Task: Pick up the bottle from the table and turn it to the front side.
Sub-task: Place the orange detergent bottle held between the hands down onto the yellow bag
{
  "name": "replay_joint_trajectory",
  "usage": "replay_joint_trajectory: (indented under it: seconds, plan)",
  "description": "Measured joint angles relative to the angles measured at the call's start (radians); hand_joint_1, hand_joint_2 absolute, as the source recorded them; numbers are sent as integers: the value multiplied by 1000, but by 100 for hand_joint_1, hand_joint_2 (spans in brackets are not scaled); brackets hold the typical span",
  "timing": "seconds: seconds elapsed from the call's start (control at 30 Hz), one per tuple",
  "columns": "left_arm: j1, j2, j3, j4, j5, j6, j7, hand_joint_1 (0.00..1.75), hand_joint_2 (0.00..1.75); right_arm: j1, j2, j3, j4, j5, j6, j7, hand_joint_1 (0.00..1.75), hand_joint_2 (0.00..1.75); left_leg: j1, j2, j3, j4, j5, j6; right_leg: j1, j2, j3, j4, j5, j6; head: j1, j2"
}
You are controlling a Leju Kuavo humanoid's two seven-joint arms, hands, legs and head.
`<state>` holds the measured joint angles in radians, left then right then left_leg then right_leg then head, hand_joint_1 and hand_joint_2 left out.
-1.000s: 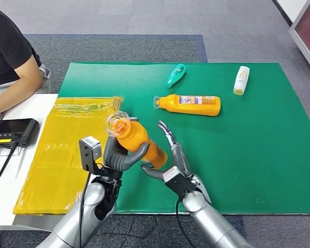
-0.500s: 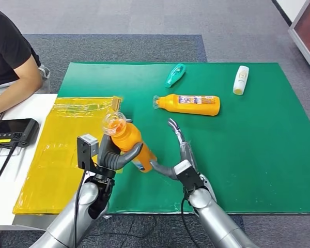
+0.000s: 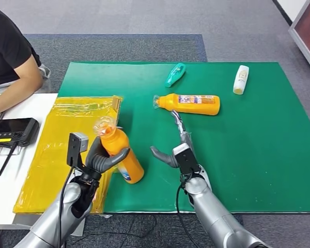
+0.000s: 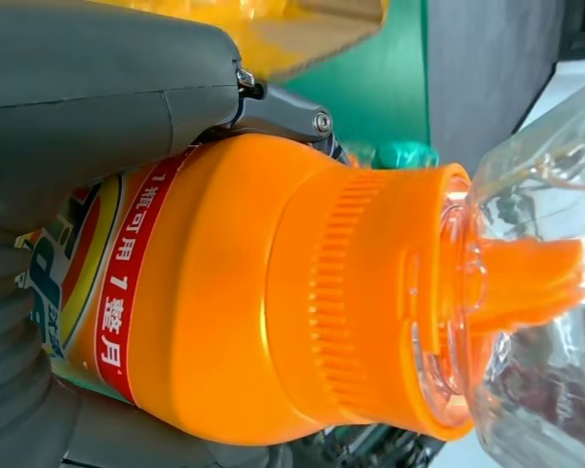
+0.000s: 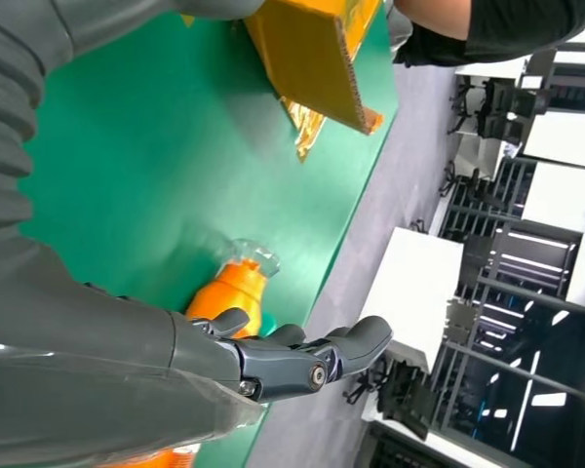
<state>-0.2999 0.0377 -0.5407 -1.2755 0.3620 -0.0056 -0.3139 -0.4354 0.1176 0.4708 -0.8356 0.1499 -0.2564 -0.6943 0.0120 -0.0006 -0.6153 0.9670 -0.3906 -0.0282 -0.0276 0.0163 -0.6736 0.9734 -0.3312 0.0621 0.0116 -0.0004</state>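
Fingers (image 3: 106, 161) of left hand (image 3: 96, 160) wrapped around orange bottle (image 3: 120, 154), thumb across its front, gripping it near the lower left part of green mat (image 3: 243, 155). Bottle tilted, clear cap (image 3: 103, 125) up and away from the robot, base low at the mat near its front edge; whether touching, cannot tell. Close up from the left wrist: ribbed orange neck (image 4: 363, 292), clear cap over the spout, red band with white print on the label (image 4: 120, 292). Right hand (image 3: 176, 150) spread and holding nothing, fingers stretched toward the far side of the mat, thumb (image 3: 159, 155) pointing toward the held bottle, apart from it. Four bottles counted: the held orange one; a second orange bottle (image 3: 188, 104) lying on its side mid-mat, cap to the left; a small teal bottle (image 3: 175, 75) lying farther back; a white bottle (image 3: 241, 79) lying near the far right. One yellow plastic-wrapped board (image 3: 56, 150) on the left, overlapping the mat's edge. One black controller (image 3: 13, 133) on white table (image 3: 36, 108). One person's arm (image 3: 17, 88) at far left, black sleeve.
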Motion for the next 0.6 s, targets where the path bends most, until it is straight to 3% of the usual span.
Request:
replay_joint_trajectory:
  seconds: [0.43,0.6]
  plan:
    - [-23,114,30,-43,-179,54,20,175,175,16,0,-38,35,14,-2,0,0,175,0,0,0,0,2,-1,0,0,-1,0,1,-2,0,0]
    - [-34,141,48,-50,-214,61,30,161,175,20,1,-49,43,18,-3,0,0,175,1,0,0,0,2,-2,1,0,-1,0,2,-2,0,0]
